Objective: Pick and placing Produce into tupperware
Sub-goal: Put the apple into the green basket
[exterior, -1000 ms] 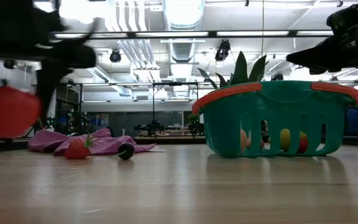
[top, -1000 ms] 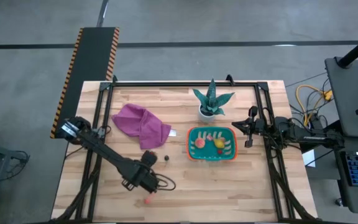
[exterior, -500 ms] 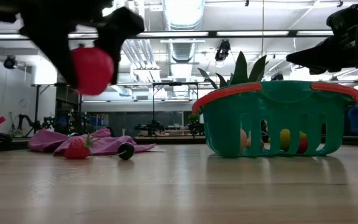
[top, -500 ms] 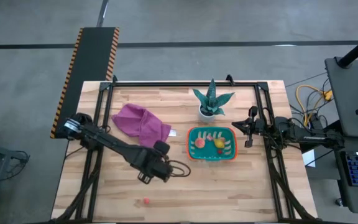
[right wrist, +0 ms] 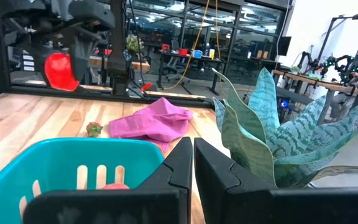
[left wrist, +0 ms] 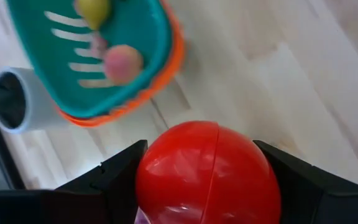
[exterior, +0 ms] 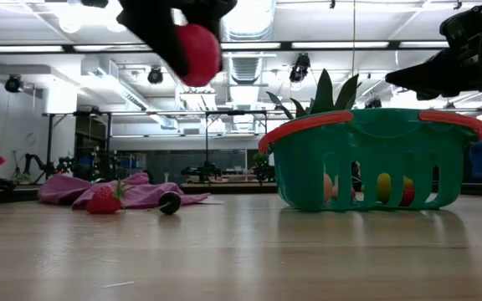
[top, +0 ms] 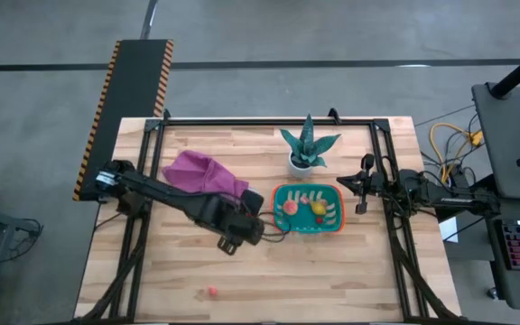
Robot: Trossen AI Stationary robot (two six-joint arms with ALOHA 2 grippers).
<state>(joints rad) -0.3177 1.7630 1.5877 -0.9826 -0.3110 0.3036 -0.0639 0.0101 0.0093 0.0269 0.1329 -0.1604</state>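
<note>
- The wooden table [top: 332,271] is spread beneath both arms, and the left gripper [top: 249,227] is held above its middle.
- The purple cloth [top: 204,179] is seen behind the left gripper, toward the far left part of the table, crumpled flat on the wood.
- The teal tupperware [top: 308,209], rimmed in orange, is placed just beside the left gripper on its right; in the left wrist view the tub [left wrist: 143,43] lies just ahead of the fingers.
- The spiky green plant [top: 309,144] in its white pot stands behind the tub, between the two grippers and nearer the right one.
- The right gripper [top: 361,191] is parked just beside the tub's right end, its jaws pressed together on nothing.
- The left gripper is clenched on a red ball [left wrist: 207,173], which is held clear of the table, raised above the tub's rim level in the low view [exterior: 197,53].
- Peach, pink and yellow pieces [top: 318,207] are seen inside the tub.
- A strawberry [exterior: 103,200] and a small dark round piece [exterior: 169,202] are left on the wood by the cloth.
- A small pink piece [top: 212,292] lies well apart from the left gripper, near the front edge.
</note>
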